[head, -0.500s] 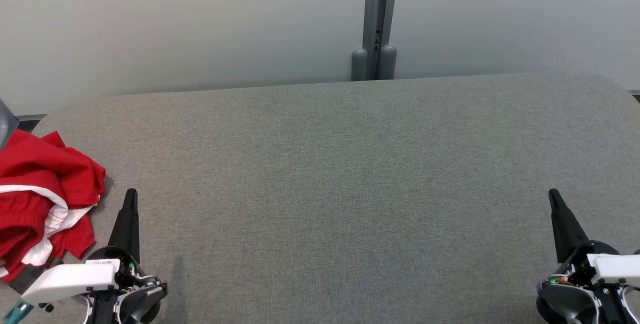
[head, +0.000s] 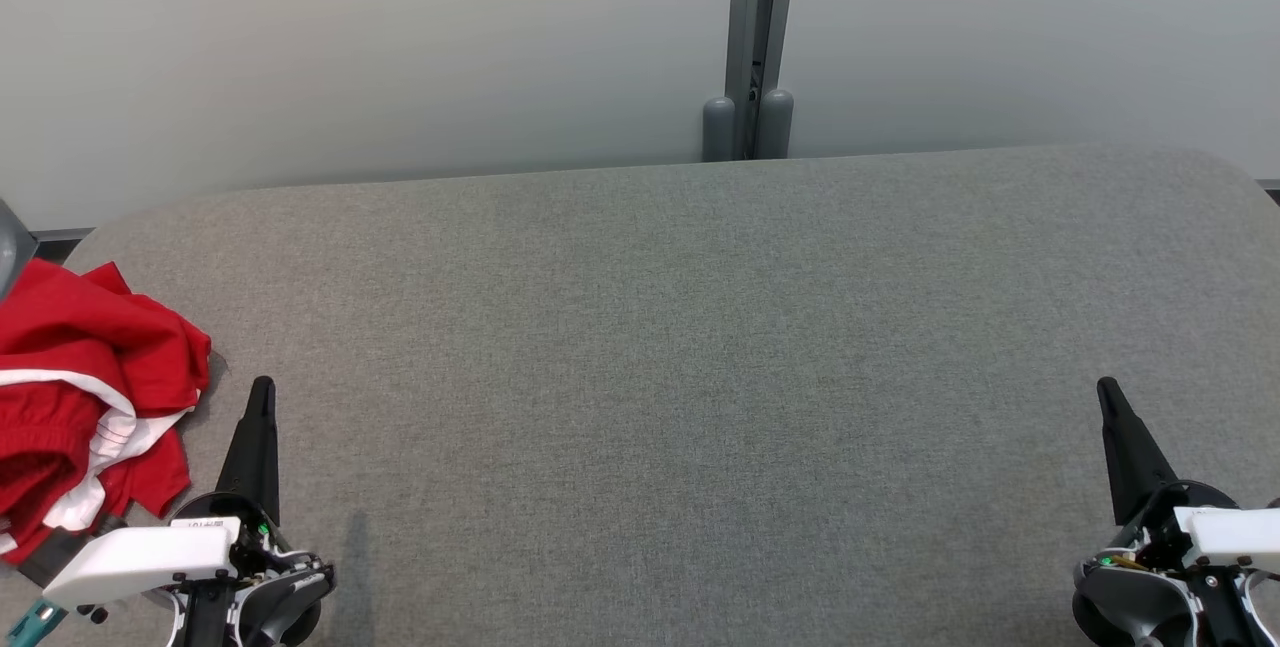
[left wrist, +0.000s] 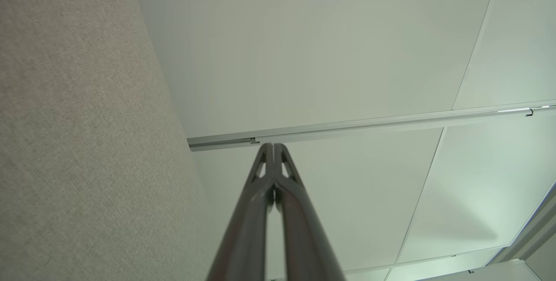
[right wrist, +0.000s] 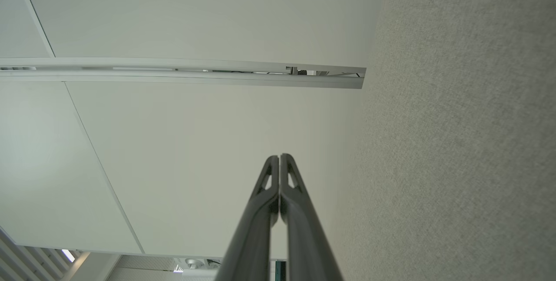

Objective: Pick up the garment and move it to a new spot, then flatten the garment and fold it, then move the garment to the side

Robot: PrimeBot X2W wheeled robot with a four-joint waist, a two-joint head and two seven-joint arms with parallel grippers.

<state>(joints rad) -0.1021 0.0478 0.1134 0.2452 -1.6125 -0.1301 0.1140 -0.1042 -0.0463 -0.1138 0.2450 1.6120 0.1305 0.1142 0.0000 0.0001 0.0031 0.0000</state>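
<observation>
So the crumpled red fabric garment point(head: 80, 367) is bunched in a heap at the far left edge of the grey felt-like tabletop point(head: 680, 347), and part of it runs out of the head view; it's bright red with a couple of white bands curving across it and more white lower down, loads of folds and creases, none of it lying flat; there's a speck of print on the white plastic block point(head: 140, 552) at the left wrist, but it's way too small to read; the left gripper point(head: 261, 397) sits at the lower left of the head view, pointing up the view as one narrow dark spike just right of the garment, and as far as I can tell it isn't touching the cloth; in the left wrist view its two long dark fingers point(left wrist: 252, 203) are pressed together at the tips with nothing between them, the tabletop off to one side and pale wall panels point(left wrist: 325, 46) ahead; the right gripper point(head: 1110, 402) is at the lower right, well apart from the garment, above bare tabletop; in its own wrist view its fingers point(right wrist: 260, 211) meet at the tips too, pinching nothing; behind the table a grey metal post point(head: 750, 37) runs up the wall.
</observation>
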